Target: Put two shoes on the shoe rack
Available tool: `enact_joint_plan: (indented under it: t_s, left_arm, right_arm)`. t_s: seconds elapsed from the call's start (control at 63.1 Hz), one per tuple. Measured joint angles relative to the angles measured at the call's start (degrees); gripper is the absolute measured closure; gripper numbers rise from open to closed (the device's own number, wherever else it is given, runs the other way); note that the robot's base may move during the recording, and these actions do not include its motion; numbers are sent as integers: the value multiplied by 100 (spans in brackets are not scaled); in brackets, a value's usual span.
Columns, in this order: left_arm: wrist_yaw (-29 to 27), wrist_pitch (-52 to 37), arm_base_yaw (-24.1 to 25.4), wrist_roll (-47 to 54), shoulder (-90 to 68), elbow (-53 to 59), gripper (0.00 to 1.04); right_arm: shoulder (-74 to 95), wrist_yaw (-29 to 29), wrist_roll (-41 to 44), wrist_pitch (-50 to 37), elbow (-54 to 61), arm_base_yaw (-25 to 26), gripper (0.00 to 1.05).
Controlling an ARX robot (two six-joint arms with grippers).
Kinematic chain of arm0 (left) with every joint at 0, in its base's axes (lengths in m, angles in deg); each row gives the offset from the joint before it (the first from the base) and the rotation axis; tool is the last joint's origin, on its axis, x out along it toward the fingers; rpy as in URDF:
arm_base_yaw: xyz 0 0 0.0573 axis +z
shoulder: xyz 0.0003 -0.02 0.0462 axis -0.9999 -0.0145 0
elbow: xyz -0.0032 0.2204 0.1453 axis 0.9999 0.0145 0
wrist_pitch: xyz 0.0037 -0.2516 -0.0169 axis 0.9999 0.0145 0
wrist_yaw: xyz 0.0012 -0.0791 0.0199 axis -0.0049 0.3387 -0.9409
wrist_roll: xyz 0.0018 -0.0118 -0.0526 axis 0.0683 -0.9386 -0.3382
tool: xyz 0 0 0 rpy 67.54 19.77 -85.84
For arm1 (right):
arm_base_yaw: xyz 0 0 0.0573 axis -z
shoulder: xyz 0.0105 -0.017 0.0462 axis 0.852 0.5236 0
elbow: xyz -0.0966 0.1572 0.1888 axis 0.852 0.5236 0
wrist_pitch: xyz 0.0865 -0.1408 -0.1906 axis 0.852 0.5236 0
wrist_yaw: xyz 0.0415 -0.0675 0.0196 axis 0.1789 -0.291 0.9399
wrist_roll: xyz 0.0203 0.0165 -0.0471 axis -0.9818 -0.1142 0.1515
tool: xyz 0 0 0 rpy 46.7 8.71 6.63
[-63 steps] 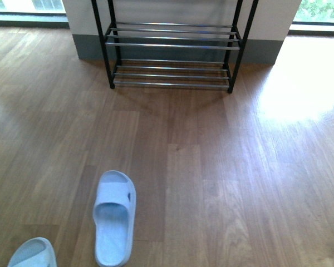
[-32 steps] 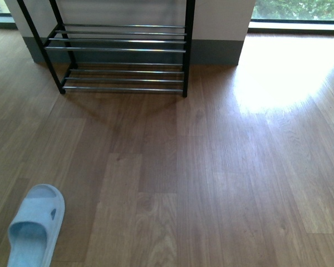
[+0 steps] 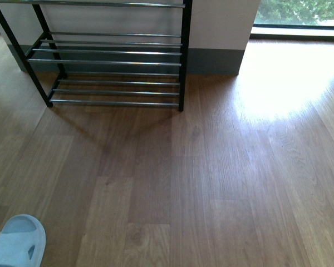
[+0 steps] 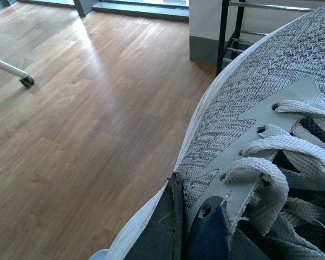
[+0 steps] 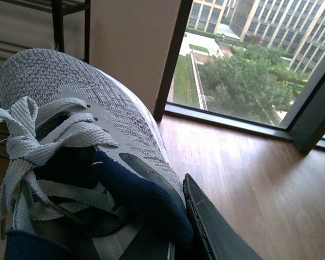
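Note:
The shoe rack (image 3: 108,67), black frame with chrome bars, stands against the wall at the upper left of the front view; its shelves hold nothing. Neither arm shows there. My left gripper (image 4: 179,227) is shut on a grey knit sneaker (image 4: 260,103), one dark finger (image 4: 157,227) pressed along its white sole, toe pointing toward the rack (image 4: 233,38). My right gripper (image 5: 176,216) is shut on the other grey knit sneaker (image 5: 65,86) at its navy collar, with the rack (image 5: 57,16) just beyond its toe. One pale blue slide (image 3: 16,242) lies at the bottom left on the floor.
Wood floor all round. A white wall with a grey skirting (image 3: 214,60) stands behind the rack. Floor-length windows (image 5: 244,65) are to the right. A white leg on a castor (image 4: 26,81) stands on the floor in the left wrist view.
The front view has moved toward the rack and to the right: the rack is larger and further left, one slide has left the frame and the other has slid to the bottom-left corner.

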Motion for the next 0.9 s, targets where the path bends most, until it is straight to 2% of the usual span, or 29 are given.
enact_joint_plan:
  t_s: [0.903]
  left_arm:
    - [2, 0, -4, 0, 0, 2, 104]
  right_arm:
    - [-4, 13, 0, 2, 24, 4, 104]
